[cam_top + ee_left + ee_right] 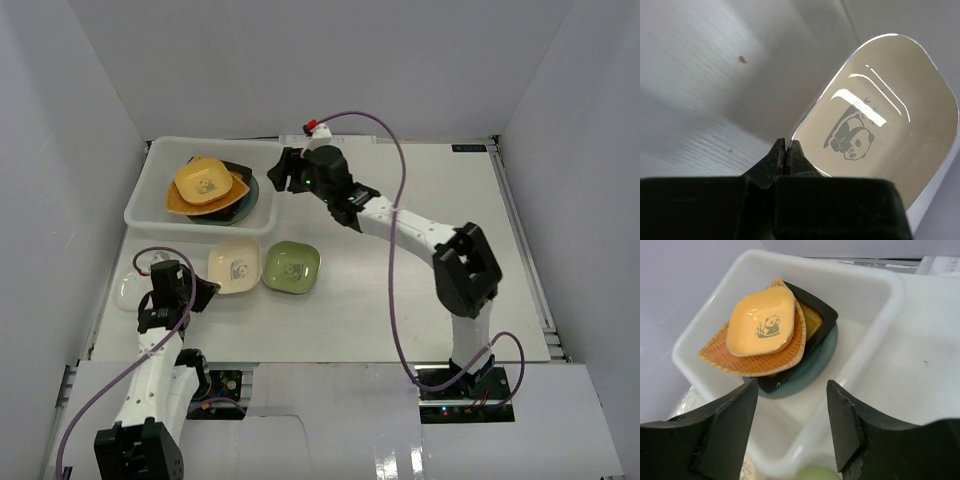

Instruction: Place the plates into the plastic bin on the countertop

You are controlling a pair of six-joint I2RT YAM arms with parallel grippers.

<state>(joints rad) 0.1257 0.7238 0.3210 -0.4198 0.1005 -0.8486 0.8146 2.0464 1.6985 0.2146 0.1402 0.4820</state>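
Note:
The plastic bin stands at the back left and holds a stack: a yellow panda plate on an orange fan-shaped plate, a dark square plate and a blue round plate. My right gripper hangs open and empty over the bin's right rim. A cream panda plate and a green plate lie in front of the bin. My left gripper is shut on the rim of the cream panda plate.
The white countertop stretches right of the plates. Grey walls stand close on the left, back and right. The right arm's purple cable loops over the middle of the table.

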